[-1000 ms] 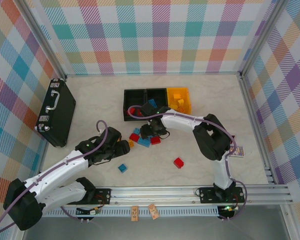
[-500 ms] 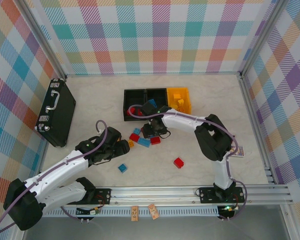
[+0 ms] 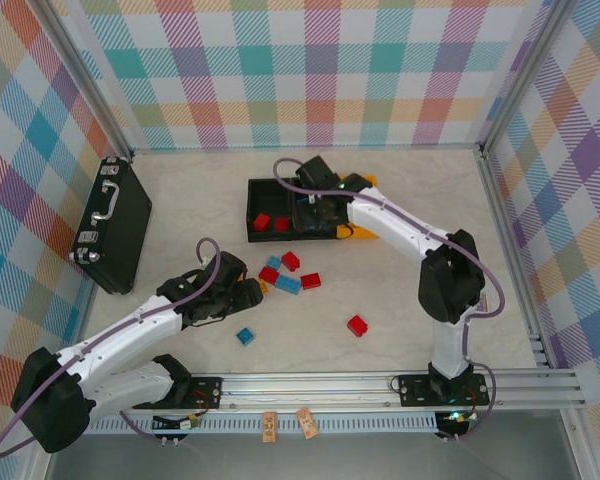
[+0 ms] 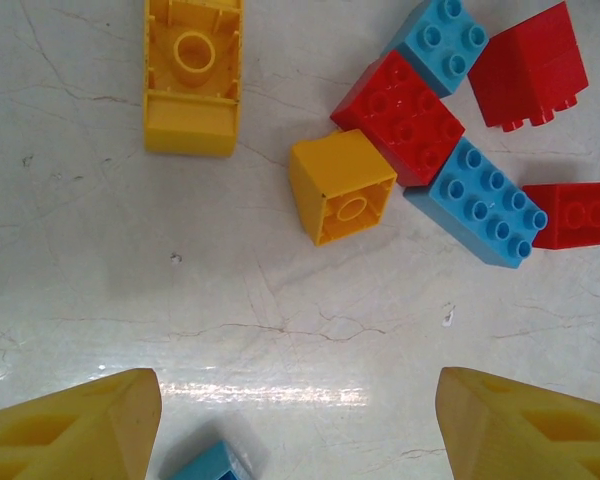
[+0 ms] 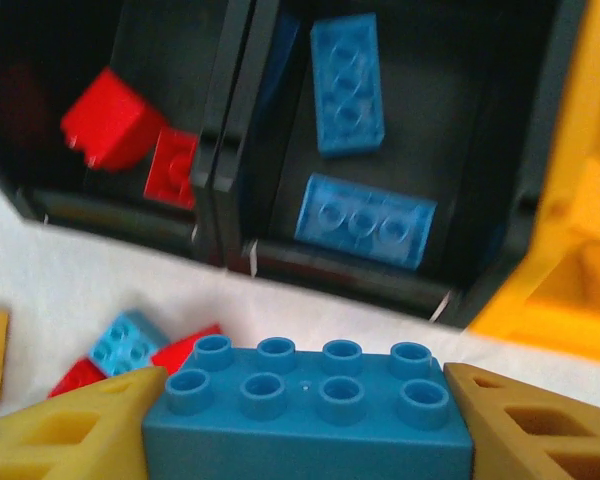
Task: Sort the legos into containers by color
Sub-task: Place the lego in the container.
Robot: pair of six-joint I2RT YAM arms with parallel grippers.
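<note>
From above, my right gripper is hanging over the containers, which are sitting toward twelve o'clock on the counter. The loose legos are lying at six o'clock of them, and my left gripper is hovering at nine o'clock of that pile

On the left wrist, my left gripper is standing wide and empty. A yellow brick is lying at twelve o'clock of it, with a red brick just beside at its two o'clock

On the right wrist, my right gripper is clamping a blue brick, studs up. The middle bin at twelve o'clock is carrying two blue pieces, the left bin at ten o'clock red ones, and the yellow bin is showing at two o'clock

I am judging this to be the drop. To do it well I am wanting the brick over the middle bin's floor, clear of both dividing walls. I am also wanting it low before the jaws are parting, so nothing is bouncing across into the red
</note>
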